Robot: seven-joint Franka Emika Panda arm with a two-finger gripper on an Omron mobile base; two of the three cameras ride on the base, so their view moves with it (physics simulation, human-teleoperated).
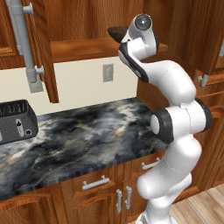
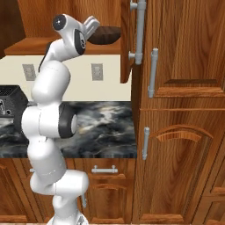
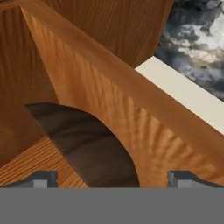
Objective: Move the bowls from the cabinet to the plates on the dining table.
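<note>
Currently the arm (image 1: pixel 175 113) reaches up into the open wooden cabinet (image 2: pixel 176 48) above the marble counter (image 1: pixel 83 140). The pincer (image 3: pixel 111 178) stands with its jaws wide apart, one fingertip on each side of the dark brown bowl (image 3: pixel 87 148), with nothing clamped. That bowl sits on the cabinet shelf (image 1: pixel 83 46), close to the shelf's front edge; in the right base view it shows as a dark rim (image 2: pixel 105 35) just beside the hand. A black toaster (image 1: pixel 15 120) rests on the counter, well apart from the arm.
</note>
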